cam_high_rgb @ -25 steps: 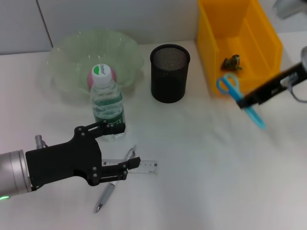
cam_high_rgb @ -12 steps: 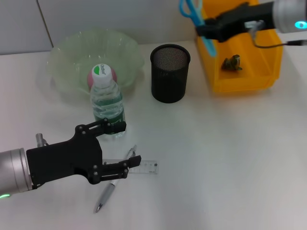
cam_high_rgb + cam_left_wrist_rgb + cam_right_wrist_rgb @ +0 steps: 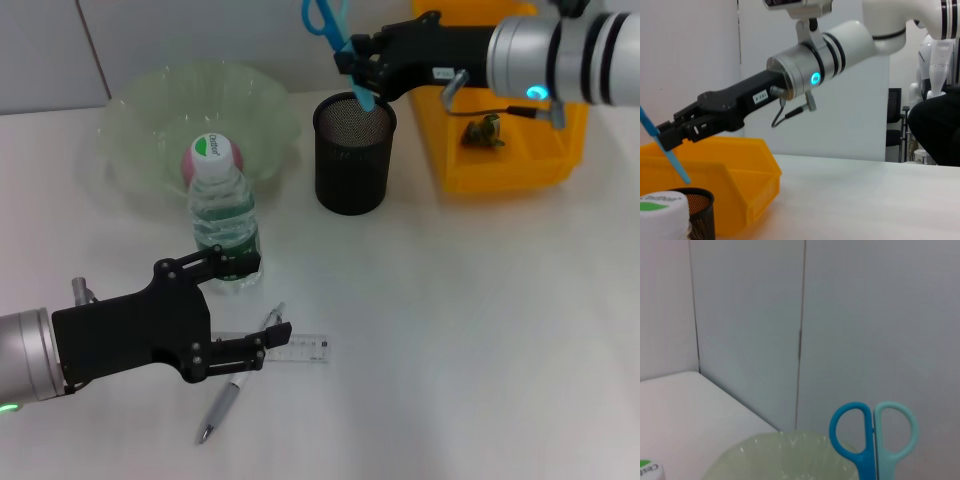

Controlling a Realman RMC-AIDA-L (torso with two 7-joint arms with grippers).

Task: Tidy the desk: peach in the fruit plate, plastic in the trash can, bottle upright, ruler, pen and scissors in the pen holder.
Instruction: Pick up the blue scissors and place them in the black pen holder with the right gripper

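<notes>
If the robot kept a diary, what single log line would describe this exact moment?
right pincer: holds blue-handled scissors blades-down over black mesh pen holder | left pincer: open above clear plastic ruler and silver pen

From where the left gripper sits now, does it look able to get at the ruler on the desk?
Probably yes. The left gripper is open right beside the ruler, which lies flat with only the pen crossing it. The bottle stands just behind, clear of the path.
</notes>
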